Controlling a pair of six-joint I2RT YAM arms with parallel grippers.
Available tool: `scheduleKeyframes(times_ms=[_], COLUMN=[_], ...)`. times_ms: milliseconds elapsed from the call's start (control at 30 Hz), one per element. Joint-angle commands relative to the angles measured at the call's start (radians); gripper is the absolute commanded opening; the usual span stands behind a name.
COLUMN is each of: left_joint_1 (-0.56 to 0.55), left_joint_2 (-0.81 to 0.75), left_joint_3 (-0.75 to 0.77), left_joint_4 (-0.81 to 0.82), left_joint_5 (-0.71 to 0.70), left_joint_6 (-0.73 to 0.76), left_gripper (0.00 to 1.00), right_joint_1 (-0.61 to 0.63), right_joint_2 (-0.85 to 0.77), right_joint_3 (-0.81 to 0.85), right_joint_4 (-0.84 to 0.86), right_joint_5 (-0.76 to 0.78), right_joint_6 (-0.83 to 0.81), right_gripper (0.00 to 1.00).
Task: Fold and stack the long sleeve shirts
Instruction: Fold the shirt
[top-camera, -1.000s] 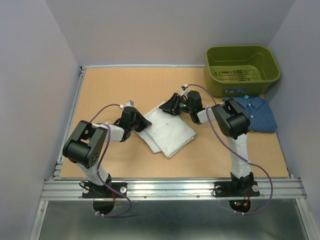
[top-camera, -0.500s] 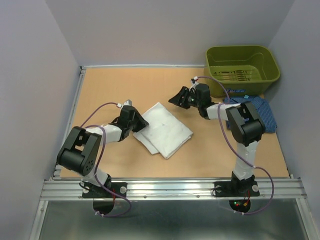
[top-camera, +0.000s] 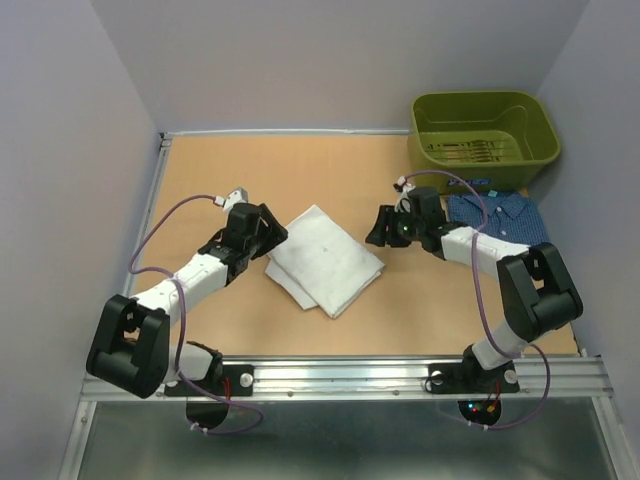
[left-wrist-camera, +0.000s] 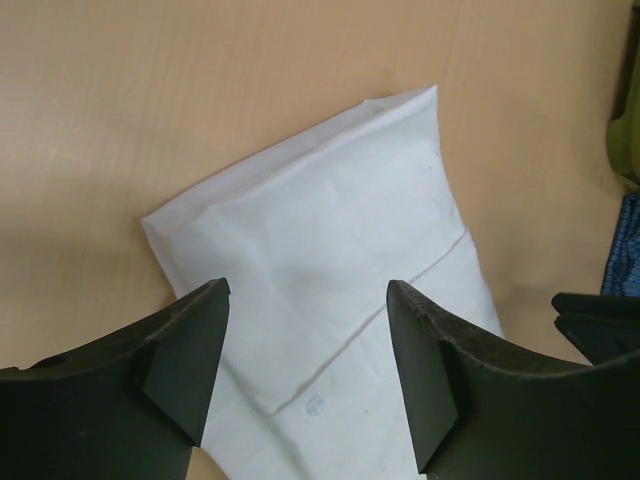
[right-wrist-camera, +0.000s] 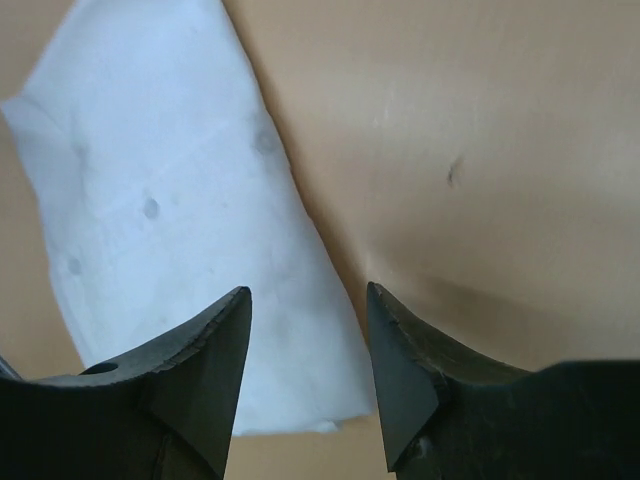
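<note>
Mid-table on the tan board table (top-camera: 300, 170): white shirt (top-camera: 327, 260), folded into a flat, soft-cornered rectangle, set diagonally to the table edges, long axis slanting from far-left to near-right, with a lower layer showing along the near-left edge. Smooth plain cloth, crossed by a stitched seam in the left wrist view and marked with a tiny bluish mark (left-wrist-camera: 315, 404), too small to read. At the right edge, just in front of the olive-green plastic bin (top-camera: 480, 96): dark blue shirt (top-camera: 510, 222), finely patterned, folded, collar toward the bin, partly hidden behind the right arm. Label (top-camera: 470, 182) on the bin's near wall, unreadable. Left gripper (top-camera: 268, 236) at the white shirt's left corner, fingers well apart, nothing between. Right gripper (top-camera: 378, 228) over the far-right edge, fingers apart, clamping nothing.
</note>
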Motion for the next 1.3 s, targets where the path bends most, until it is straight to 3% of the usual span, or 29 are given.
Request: scheduleKeyframes(times_ms=[0,100,333,600,733,933,1000,1100,1133,1267], left_joint_1=[-0.006,-0.006,-0.006,-0.002,0.000,0.000,0.000,0.000,0.000,0.000], left_joint_2=[0.037,0.088,0.284,0.401,0.458,0.599,0.630,0.610,0.573,0.444], left_joint_3=[-0.015,0.013,0.094,0.182,0.263,0.516,0.596,0.637,0.625,0.532], left_joint_4=[-0.050,-0.047,-0.059,-0.134,-0.151,-0.182,-0.182,-0.186,-0.195,-0.204], left_joint_5=[-0.063,-0.113,-0.149,-0.235,-0.241,-0.293,-0.295,-0.304,-0.310,-0.310], left_joint_6=[-0.017,-0.020,-0.006,0.006,0.081,0.239,0.294,0.345,0.347,0.310], left_gripper=[0.67,0.57,0.48,0.34,0.32,0.35,0.38,0.49,0.58,0.71], right_joint_1=[0.003,0.003,0.016,0.062,0.171,0.436,0.492,0.498,0.496,0.475], right_joint_2=[-0.026,-0.003,0.002,-0.043,-0.073,-0.099,-0.109,-0.156,-0.194,-0.233], right_joint_3=[-0.063,-0.081,-0.117,-0.198,-0.218,-0.200,-0.178,-0.152,-0.144,-0.065], right_joint_4=[-0.124,-0.148,-0.164,-0.173,-0.185,-0.181,-0.173,-0.176,-0.182,-0.208], right_joint_5=[0.024,0.024,0.006,-0.023,-0.030,0.009,0.027,0.073,0.103,0.208], right_joint_6=[-0.107,-0.130,-0.122,-0.102,-0.032,0.157,0.189,0.191,0.180,0.136], right_gripper=[0.55,0.52,0.41,0.07,0.05,0.12,0.24,0.44,0.54,0.63])
